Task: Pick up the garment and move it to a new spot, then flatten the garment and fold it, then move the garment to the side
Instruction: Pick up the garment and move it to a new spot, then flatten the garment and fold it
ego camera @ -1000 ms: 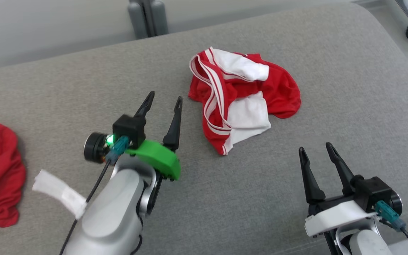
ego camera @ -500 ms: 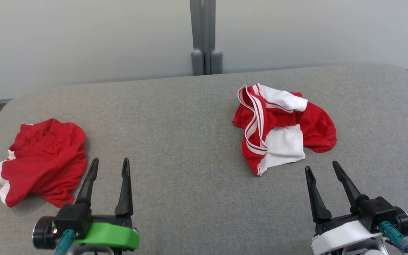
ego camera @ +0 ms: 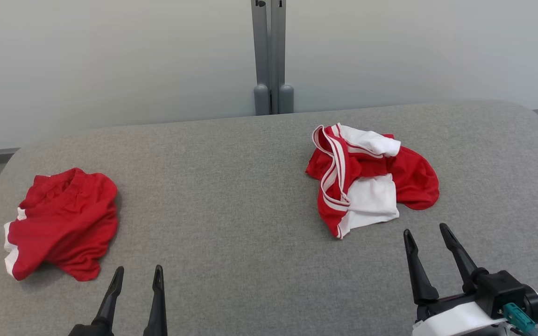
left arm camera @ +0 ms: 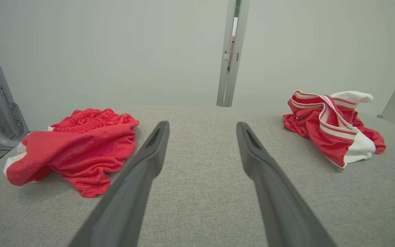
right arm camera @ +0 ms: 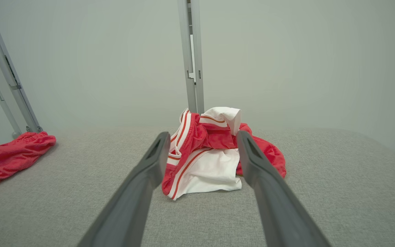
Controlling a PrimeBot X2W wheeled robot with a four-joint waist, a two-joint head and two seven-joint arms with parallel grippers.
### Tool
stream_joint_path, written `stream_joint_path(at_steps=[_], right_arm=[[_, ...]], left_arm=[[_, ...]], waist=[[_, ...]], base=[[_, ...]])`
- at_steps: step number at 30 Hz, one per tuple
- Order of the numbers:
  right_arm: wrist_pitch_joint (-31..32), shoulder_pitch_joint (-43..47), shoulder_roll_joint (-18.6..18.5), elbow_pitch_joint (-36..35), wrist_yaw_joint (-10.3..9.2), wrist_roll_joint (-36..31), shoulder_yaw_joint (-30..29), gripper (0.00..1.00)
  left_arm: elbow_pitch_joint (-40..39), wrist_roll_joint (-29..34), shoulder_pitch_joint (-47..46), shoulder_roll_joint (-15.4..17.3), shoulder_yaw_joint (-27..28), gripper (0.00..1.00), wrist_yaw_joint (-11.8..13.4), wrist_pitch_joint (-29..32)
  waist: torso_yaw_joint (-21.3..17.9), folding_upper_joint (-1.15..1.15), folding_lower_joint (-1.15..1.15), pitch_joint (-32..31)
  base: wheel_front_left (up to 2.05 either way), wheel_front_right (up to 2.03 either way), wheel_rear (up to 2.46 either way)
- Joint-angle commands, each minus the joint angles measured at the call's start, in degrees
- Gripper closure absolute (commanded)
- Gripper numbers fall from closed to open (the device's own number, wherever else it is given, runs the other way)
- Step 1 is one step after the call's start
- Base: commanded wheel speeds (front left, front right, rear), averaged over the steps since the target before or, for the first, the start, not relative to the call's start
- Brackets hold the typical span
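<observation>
Far left, a red shorts heap (ego camera: 63,219) lay on the grey counter (ego camera: 231,210). Near it, the left tool (ego camera: 138,268) stood spread and empty. Right of centre lay the crumpled red-and-white garment (ego camera: 371,182), with the right tool (ego camera: 425,228) just short of it, spread and empty.

Risk: pinching a single loose layer could drag the bundle into a tangle. The wrong heap could also be taken.

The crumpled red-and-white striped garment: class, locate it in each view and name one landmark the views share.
Head view: crumpled red-and-white striped garment, right of centre on the grey fabric cushion, beyond the right gripper.
Left wrist view: garment at far right.
Right wrist view: garment at centre, straight ahead.
Shared landmark: upright grey metal post behind the cushion.
</observation>
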Motion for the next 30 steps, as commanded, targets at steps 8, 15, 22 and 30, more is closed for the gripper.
stream_joint_path(at_steps=[8, 15, 22, 30], right_arm=[[0.03, -0.11, -0.13, 0.0, 0.01, 0.04, -0.31, 0.0], [0.03, -0.5, -0.13, 0.2, 0.01, 0.61, -0.15, 0.0], [0.03, -0.68, -0.13, 0.37, 0.01, 0.49, -0.21, 0.0], [0.03, -0.65, -0.13, 0.49, 0.01, 0.49, -0.89, 0.0]], left_arm=[[-0.74, -1.84, -0.51, -0.04, 0.29, 0.0, 1.07, -0.02], [-0.44, -1.38, -1.03, -0.04, 0.63, 0.0, 1.46, -0.01], [-0.26, -0.81, -1.45, -0.04, 0.26, 0.0, 2.06, -0.02], [-0.1, -0.61, -1.89, -0.04, -0.49, 0.0, 2.63, -0.02]], waist=[[-0.53, 0.0, 0.0, 0.04], [-0.76, 0.0, 0.0, 0.14], [-0.86, 0.0, 0.0, 0.27], [-0.75, 0.0, 0.0, 0.44]], base=[[0.0, 0.0, 0.0], [0.0, 0.0, 0.0], [0.0, 0.0, 0.0], [0.0, 0.0, 0.0]])
